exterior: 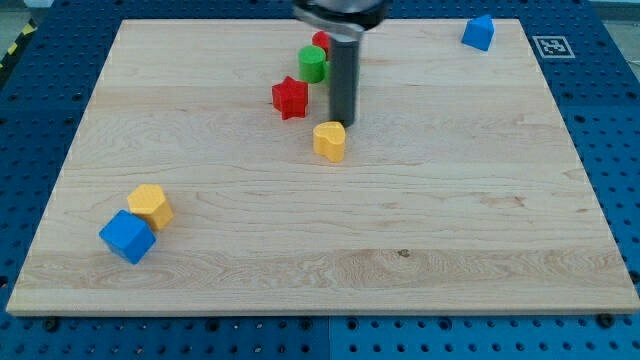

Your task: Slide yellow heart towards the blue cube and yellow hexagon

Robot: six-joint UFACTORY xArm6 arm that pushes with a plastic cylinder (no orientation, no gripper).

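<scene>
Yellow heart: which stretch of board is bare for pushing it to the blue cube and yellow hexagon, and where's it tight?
The diagonal from the yellow heart down-left to the yellow hexagon and blue cube is bare wood. The view's right half is open too, apart from a blue block at the top. It's crowded just above the heart: my tip, red star, green block, red block.

- A yellow heart (329, 141) is seen on a pale wooden board (450, 200) marked with light grain.
- A yellow hexagon (151, 205) and a blue cube (127, 236) are shown.
- A red star (290, 97) and a green cylinder (313, 63) are seen.
- A red block (321, 42) is partly hidden.
- A blue block (479, 32) is shown.
- The rod is coloured dark grey down to my tip (343, 124).
- The surrounding table (600, 150) is coloured blue and dotted with holes.
</scene>
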